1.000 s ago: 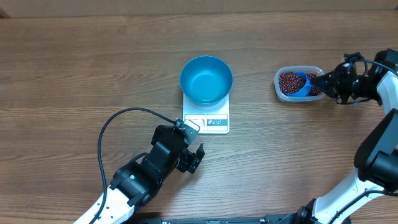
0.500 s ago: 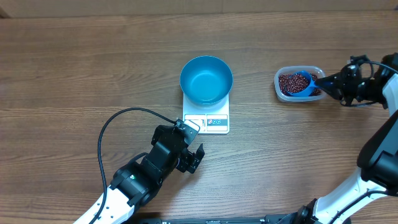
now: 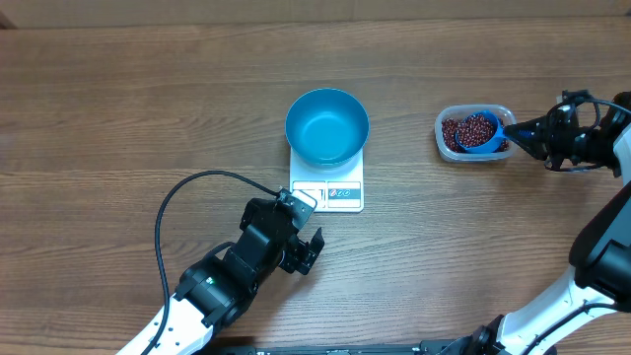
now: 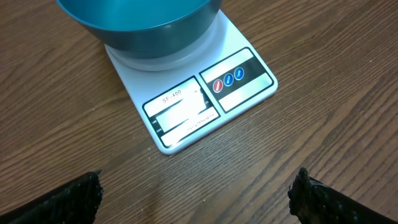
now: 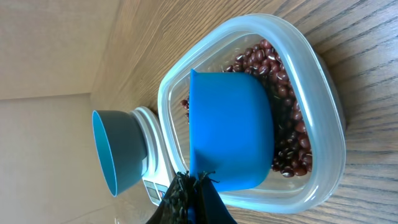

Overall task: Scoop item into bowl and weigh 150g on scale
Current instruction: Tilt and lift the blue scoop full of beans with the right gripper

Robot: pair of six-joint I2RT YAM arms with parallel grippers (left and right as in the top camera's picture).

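Observation:
The blue bowl stands empty on the white scale at the table's middle. Dark red beans fill a clear tub to the right. My right gripper is shut on the handle of a small bright blue scoop, which rests in the tub with beans in it. From the right wrist, the scoop hides part of the beans, with the bowl beyond. My left gripper is open just before the scale's front left corner; the left wrist view shows the scale, bowl and wide-apart fingers.
A black cable loops over the wood table left of my left arm. The right arm's white links run down the right edge of the overhead view.
My right gripper has drawn back to the right, pulling the scoop through the beans toward the tub's right side. The left arm has stayed still.

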